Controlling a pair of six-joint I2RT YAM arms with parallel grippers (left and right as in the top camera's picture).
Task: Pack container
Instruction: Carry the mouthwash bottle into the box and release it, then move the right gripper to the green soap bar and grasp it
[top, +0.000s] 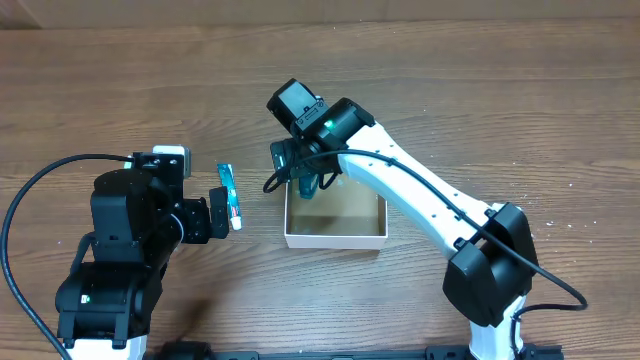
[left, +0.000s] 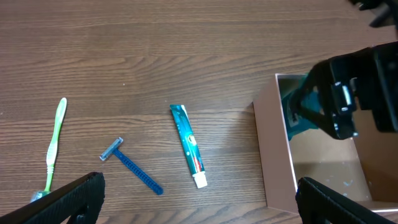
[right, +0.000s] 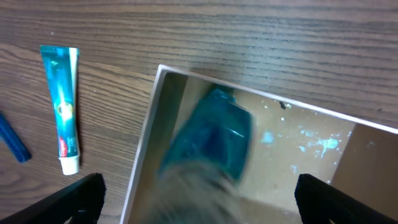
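Observation:
The container (top: 335, 240) is a shallow square box with white walls and a brown inside, at mid-table. My right gripper (top: 305, 175) hangs over its far left corner, fingers wide open (right: 199, 196). A blue bottle (right: 214, 134) shows blurred below the open fingers, inside the container (right: 146, 155); it also shows in the overhead view (top: 308, 183) and the left wrist view (left: 298, 118). My left gripper (top: 210, 218) is open and empty (left: 199, 199), left of the container (left: 273, 155).
A toothpaste tube (top: 230, 196) lies on the wood left of the box, also in the wrist views (left: 188, 144) (right: 62, 106). A blue razor (left: 132, 167) and a green toothbrush (left: 55, 140) lie further left.

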